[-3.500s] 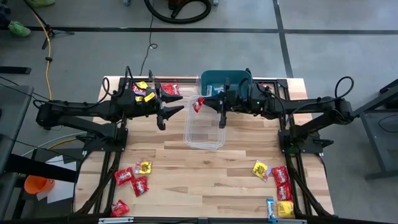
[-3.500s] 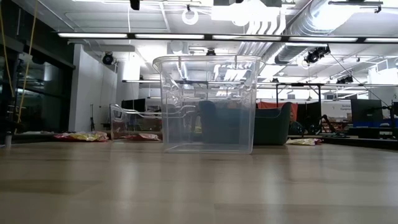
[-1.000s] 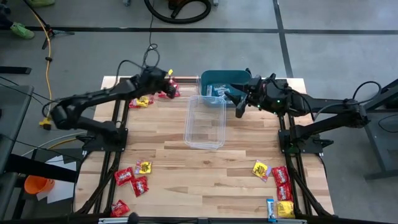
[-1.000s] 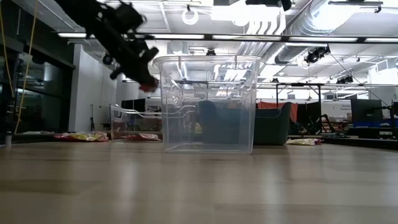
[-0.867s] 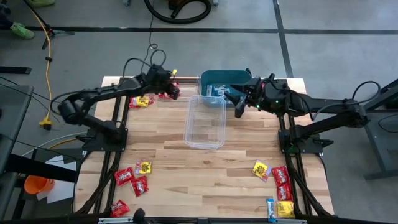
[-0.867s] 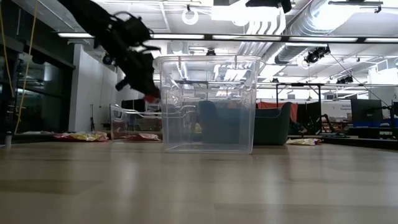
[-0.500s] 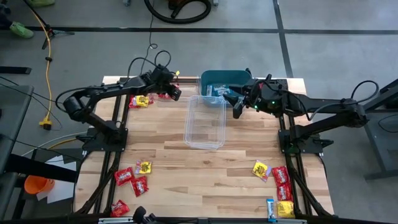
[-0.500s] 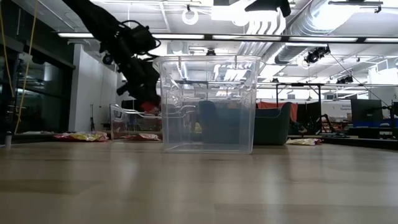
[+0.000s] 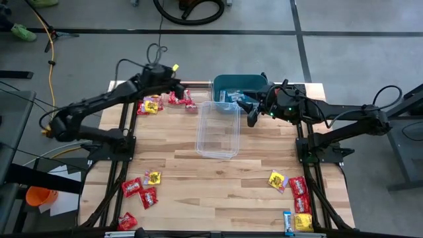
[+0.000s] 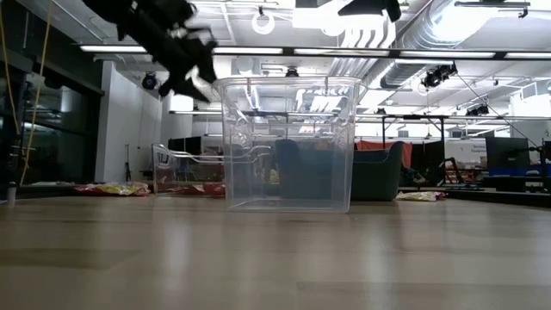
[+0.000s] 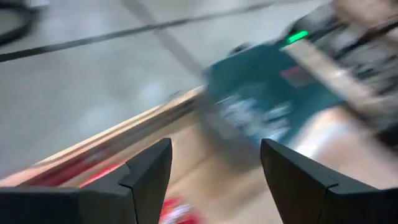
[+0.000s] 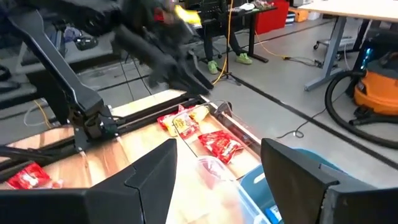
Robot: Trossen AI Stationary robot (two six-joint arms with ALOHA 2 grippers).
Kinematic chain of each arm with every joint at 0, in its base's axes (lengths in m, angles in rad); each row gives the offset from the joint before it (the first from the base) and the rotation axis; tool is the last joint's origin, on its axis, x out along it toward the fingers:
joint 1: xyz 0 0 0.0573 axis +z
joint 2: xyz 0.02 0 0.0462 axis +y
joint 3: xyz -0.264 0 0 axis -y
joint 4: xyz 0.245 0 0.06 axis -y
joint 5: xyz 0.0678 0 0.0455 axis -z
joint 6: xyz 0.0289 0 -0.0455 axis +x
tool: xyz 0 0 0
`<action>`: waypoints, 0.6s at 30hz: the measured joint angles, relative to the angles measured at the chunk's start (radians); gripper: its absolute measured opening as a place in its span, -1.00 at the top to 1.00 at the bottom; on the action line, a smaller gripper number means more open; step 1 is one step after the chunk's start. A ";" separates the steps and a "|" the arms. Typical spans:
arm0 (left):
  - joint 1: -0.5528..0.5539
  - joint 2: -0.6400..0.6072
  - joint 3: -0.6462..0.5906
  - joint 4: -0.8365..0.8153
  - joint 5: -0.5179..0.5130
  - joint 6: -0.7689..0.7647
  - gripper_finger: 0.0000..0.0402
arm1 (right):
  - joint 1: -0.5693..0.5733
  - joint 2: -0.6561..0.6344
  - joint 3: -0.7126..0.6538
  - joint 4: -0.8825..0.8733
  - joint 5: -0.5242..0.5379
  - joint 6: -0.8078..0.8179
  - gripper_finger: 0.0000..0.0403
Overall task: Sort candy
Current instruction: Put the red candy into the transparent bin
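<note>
On your surface [image 9: 218, 185]: one clear tub [image 9: 217, 129] at centre, one teal bin [image 9: 236, 86] behind it. Candy [image 9: 140, 189] lies scattered in the corners. Left pincer [image 9: 176, 88] over the rear-left packets, right pincer [image 9: 253, 111] beside the bin.

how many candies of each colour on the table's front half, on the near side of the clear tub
red candy: 5
yellow candy: 3
blue candy: 1
total: 9

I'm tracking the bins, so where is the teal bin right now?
In the high view, the teal bin sits at the table's far edge, touching the clear tub, under the right gripper.
</note>
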 joint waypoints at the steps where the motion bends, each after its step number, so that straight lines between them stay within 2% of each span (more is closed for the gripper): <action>1: -0.006 -0.028 0.000 0.019 0.041 -0.019 -0.16 | 0.000 0.000 0.000 0.000 0.000 -0.017 -0.13; 4: -0.050 -0.111 0.000 0.089 0.117 -0.056 -0.16 | 0.000 0.000 0.000 0.008 0.000 -0.055 -0.13; 9: -0.206 -0.224 -0.021 0.312 0.112 -0.054 -0.15 | 0.000 0.000 0.000 0.063 0.000 -0.022 -0.13; 11: -0.285 -0.252 -0.055 0.439 0.075 -0.031 -0.15 | 0.000 0.000 0.000 0.082 -0.001 -0.016 -0.13; 14: -0.412 -0.278 -0.128 0.611 -0.040 0.018 -0.15 | -0.001 0.000 0.000 0.102 -0.042 -0.018 -0.13; 18: -0.554 -0.276 -0.221 0.715 -0.170 0.058 -0.15 | 0.000 0.000 0.000 0.114 -0.142 -0.007 -0.13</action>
